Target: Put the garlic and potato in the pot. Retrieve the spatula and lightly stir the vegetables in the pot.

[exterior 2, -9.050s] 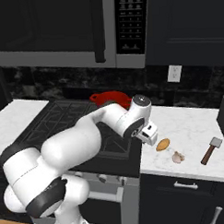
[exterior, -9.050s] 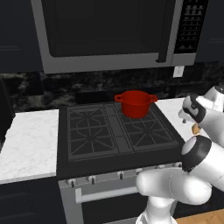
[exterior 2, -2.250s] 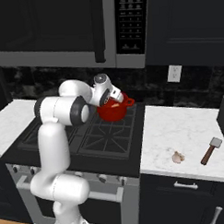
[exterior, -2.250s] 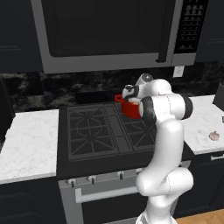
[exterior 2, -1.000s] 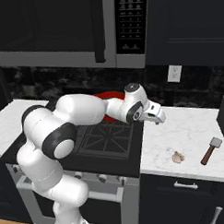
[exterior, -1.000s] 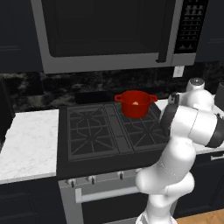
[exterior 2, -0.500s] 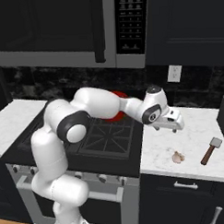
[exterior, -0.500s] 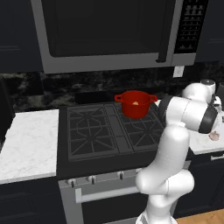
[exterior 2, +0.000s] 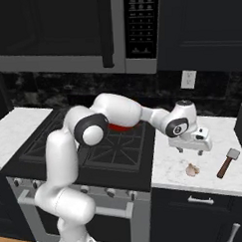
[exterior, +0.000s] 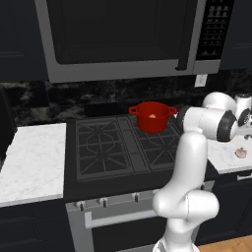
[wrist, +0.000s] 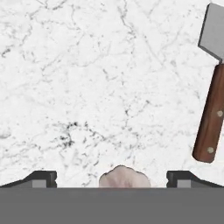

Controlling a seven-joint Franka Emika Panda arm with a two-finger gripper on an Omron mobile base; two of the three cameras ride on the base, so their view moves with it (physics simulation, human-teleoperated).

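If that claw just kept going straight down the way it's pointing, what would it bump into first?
Most likely the garlic: it sits between the open claw tips, on the white marble counter below. How far off it hangs is hard to judge. The spatula lies off to one side.

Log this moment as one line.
gripper: open, above garlic | potato: in pot | spatula: on counter

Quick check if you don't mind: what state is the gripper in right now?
Gripper: open and holding nothing, poised above the garlic on the counter.
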